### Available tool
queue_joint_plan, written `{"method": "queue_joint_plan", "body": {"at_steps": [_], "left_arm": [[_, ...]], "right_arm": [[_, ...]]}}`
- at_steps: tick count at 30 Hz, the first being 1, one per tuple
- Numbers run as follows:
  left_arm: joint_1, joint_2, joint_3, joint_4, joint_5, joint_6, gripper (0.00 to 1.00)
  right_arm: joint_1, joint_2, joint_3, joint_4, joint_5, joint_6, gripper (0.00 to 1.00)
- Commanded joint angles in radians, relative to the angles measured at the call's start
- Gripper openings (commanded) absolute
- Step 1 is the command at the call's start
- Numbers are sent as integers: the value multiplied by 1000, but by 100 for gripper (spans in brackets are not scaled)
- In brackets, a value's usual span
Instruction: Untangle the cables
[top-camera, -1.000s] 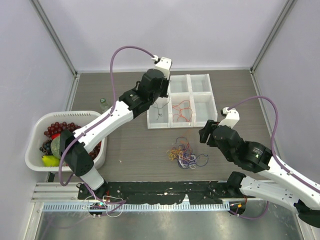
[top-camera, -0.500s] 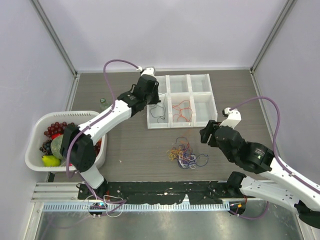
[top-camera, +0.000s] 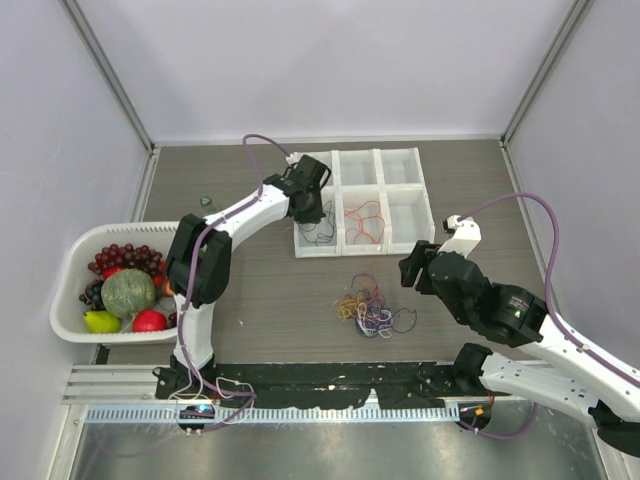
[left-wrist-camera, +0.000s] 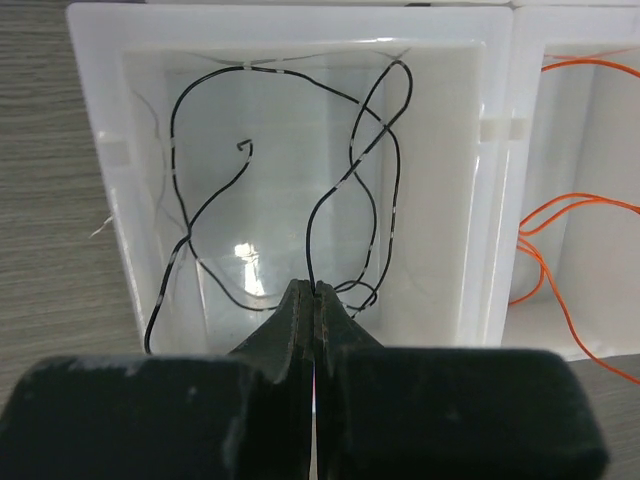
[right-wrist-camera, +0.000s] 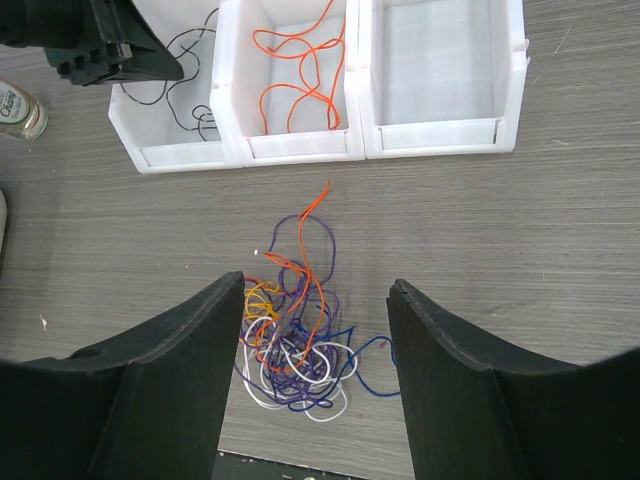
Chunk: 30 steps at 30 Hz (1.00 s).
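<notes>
A tangle of cables (top-camera: 370, 308), purple, white, orange and yellow, lies on the table in front of the white tray (top-camera: 380, 152). My left gripper (left-wrist-camera: 313, 288) is shut on a black cable (left-wrist-camera: 375, 130) that loops inside the tray's front left compartment (top-camera: 318, 228). An orange cable (top-camera: 365, 218) lies in the front middle compartment and shows in the left wrist view (left-wrist-camera: 560, 215). My right gripper (right-wrist-camera: 315, 285) is open and empty, hovering above the tangle (right-wrist-camera: 295, 350).
A white basket (top-camera: 75, 250) with grapes and other fruit stands at the left. A small bottle (top-camera: 207, 201) stands left of the tray and shows in the right wrist view (right-wrist-camera: 20, 110). The tray's other compartments (right-wrist-camera: 440, 60) hold nothing.
My left arm has lowered toward the tray's front left compartment, and the black cable that hung from it now lies looped inside. The right arm has not moved.
</notes>
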Motion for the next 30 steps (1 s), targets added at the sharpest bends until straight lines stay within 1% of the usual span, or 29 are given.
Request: {"method": "queue_joint_plan", "body": {"at_steps": [1, 4, 6, 7, 12, 16, 19, 20, 22, 23, 25, 26, 27, 28, 29, 30], "left_arm": [[2, 60, 99, -9, 36, -3, 0], [2, 103, 176, -81, 42, 20, 0], [3, 92, 178, -88, 34, 39, 1], [3, 86, 172, -78, 33, 46, 6], [9, 34, 153, -98, 68, 39, 38], [8, -50, 132, -107, 67, 51, 54], [8, -119, 127, -120, 114, 50, 63], [9, -145, 126, -123, 122, 42, 65], [8, -195, 106, -118, 165, 28, 68], [8, -221, 94, -114, 177, 24, 75], [8, -258, 75, -120, 197, 24, 84], [9, -276, 67, -129, 214, 22, 85], [9, -291, 57, -131, 235, 24, 88], [8, -311, 38, -123, 270, 22, 89], [8, -333, 14, -109, 309, 22, 89], [8, -354, -15, -82, 350, 16, 84]], "right_arm": [[-4, -7, 8, 23, 13, 13, 65], [-2, 20, 17, 24, -5, 4, 65], [-4, 54, 22, 28, -25, -15, 65], [-1, 60, 27, 29, -28, -18, 65], [-2, 60, 11, 46, -23, -13, 65], [-2, 68, -13, 55, -60, 25, 65], [-4, 86, -27, 57, -72, 37, 65], [-4, 103, -30, 60, -77, 40, 66], [-20, 138, -39, 63, -114, 40, 72], [-46, 167, -42, 64, -129, 34, 73], [-114, 197, -47, 73, -206, 7, 74], [-175, 204, -49, 101, -285, -7, 74], [-207, 218, -59, 113, -334, -30, 75], [-276, 224, -67, 135, -408, -35, 75], [-316, 232, -85, 153, -457, -49, 75], [-377, 240, -98, 188, -556, -52, 75]]}}
